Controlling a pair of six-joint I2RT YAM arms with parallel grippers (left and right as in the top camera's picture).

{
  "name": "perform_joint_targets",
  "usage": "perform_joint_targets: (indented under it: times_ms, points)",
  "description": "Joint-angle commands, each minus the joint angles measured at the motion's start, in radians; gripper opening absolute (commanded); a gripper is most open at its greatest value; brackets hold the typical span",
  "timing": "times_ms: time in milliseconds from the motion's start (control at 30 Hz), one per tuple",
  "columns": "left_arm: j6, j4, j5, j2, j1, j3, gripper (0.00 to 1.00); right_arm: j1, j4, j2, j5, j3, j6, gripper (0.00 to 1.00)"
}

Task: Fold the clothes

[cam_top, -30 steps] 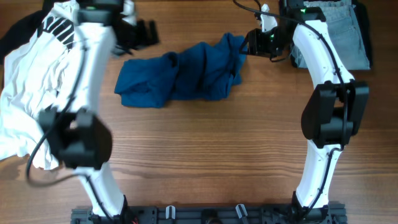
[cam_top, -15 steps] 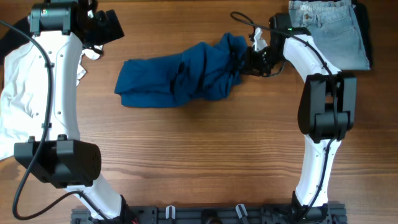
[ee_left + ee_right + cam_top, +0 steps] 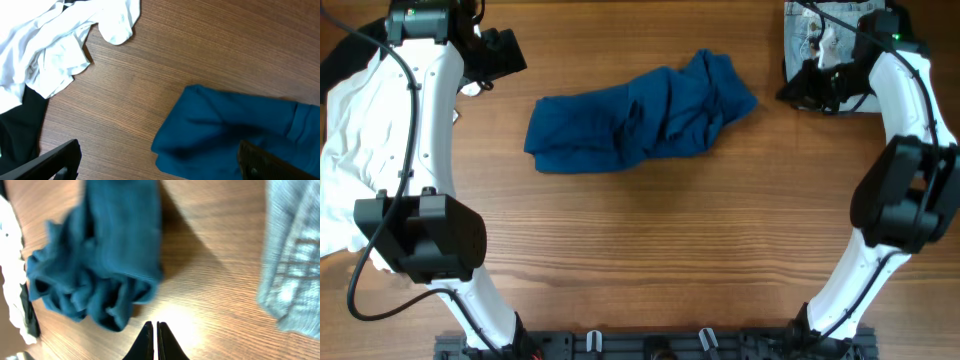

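Wood-grain surface [image 3: 660, 250] fills every view, with clothes scattered along its far side. The right jaws are pressed together and hold nothing; their dark fingertips [image 3: 148, 336] meet over bare wood, between the bunched right end of the dark-blue shirt [image 3: 640, 125] and the light-blue denim jeans [image 3: 820, 30] at the far right corner. The left jaws are spread wide and also empty, hovering over bare wood just off the shirt's left edge. Beyond them lie the white top [image 3: 350, 150] at the far left and a black piece [image 3: 15, 125] tucked beside it.

The shirt sits near the middle of the surface as a crumpled, twisted heap, touching neither of the other piles, so folding has not really begun. The step in hand looks like taking hold of the shirt to spread it flat. To do that well, the right jaws need to part before they come down on the cloth. Each arm should pinch an outer edge rather than the thick middle of the heap, where several layers would be caught together. Drawing the two ends apart evenly, low over the wood, should undo the twist. The right arm should keep clear of the jeans while doing so.
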Motion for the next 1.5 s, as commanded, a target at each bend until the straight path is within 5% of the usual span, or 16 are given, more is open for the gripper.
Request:
perform_joint_targets:
  times_ms: [0,67,133,200,233,400,567,733,833,900,933,1233,1467]
  points:
    - [-0.002,-0.001,-0.017,0.006,0.005,-0.005,1.0,0.086,0.013,-0.121,0.023,0.026,-0.061,0.04]
    - [-0.002,-0.001,-0.017,0.006,0.005,-0.005,1.0,0.118,0.04,-0.143,0.132,0.026,-0.023,0.08]
    - [-0.002,-0.001,-0.018,0.006,0.005,-0.005,1.0,0.129,0.06,-0.13,0.164,0.025,-0.017,0.28]
    - [-0.002,-0.001,-0.018,0.008,0.005,-0.005,1.0,0.132,0.099,-0.077,0.22,0.024,-0.036,0.62]
    - [-0.002,-0.001,-0.018,0.01,0.005,-0.005,1.0,0.135,0.116,-0.048,0.225,0.024,-0.064,0.69]
    - [-0.002,-0.001,-0.017,0.01,0.005,-0.005,1.0,0.158,0.192,0.079,0.207,0.024,-0.109,0.83]
    - [-0.002,-0.008,-0.018,0.01,0.005,-0.005,1.0,0.166,0.264,0.185,-0.012,0.024,-0.101,0.83]
    - [-0.002,-0.008,-0.018,0.01,0.005,-0.005,1.0,0.188,0.269,0.259,-0.145,0.024,-0.101,0.76]
    - [-0.002,-0.008,-0.018,0.01,0.005,-0.005,1.0,0.222,0.281,0.275,-0.168,0.024,-0.086,0.51]
    - [-0.002,-0.009,-0.018,0.01,0.005,-0.005,1.0,0.235,0.301,0.275,-0.167,0.024,-0.069,0.11]
    - [-0.002,-0.009,-0.017,0.01,0.005,-0.005,1.0,0.231,0.304,0.272,-0.155,0.024,-0.042,0.04]
    - [-0.002,-0.005,-0.018,0.01,0.005,-0.005,1.0,0.021,0.082,-0.005,0.011,0.026,-0.165,0.04]
    - [-0.002,-0.005,-0.018,0.01,0.005,-0.005,1.0,0.114,0.008,-0.158,0.029,0.026,-0.183,0.04]
